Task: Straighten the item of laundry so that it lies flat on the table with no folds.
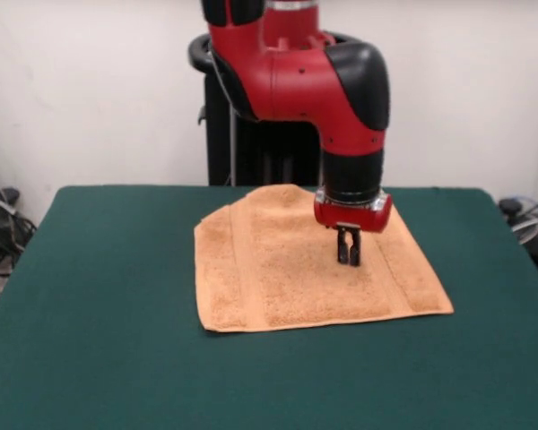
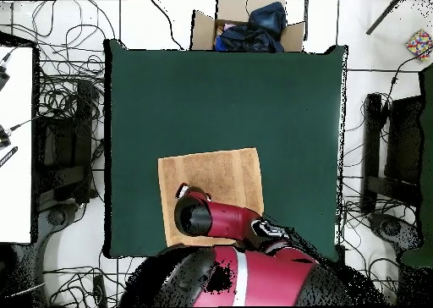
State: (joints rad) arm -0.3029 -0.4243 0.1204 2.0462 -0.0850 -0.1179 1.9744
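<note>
The orange-tan towel (image 1: 287, 269) lies spread on the dark green table (image 1: 90, 313), on its half nearer the robot, with border bands down both sides. Its far left corner looks cut off at a slant; I cannot tell whether it is folded. My gripper (image 1: 348, 248) points straight down over the towel's right-hand part, its tips just above or on the cloth, its fingers close together with nothing between them. In the overhead view the towel (image 2: 216, 173) shows as a near square on the table (image 2: 211, 93). The arm's wrist (image 2: 193, 216) hides the gripper and the towel's lower edge.
The robot's black pedestal (image 1: 220, 134) stands behind the table's far edge. A cardboard box with dark cloth (image 2: 245, 25) sits beyond the table's opposite edge. Cables (image 2: 68, 93) lie on the floor to both sides.
</note>
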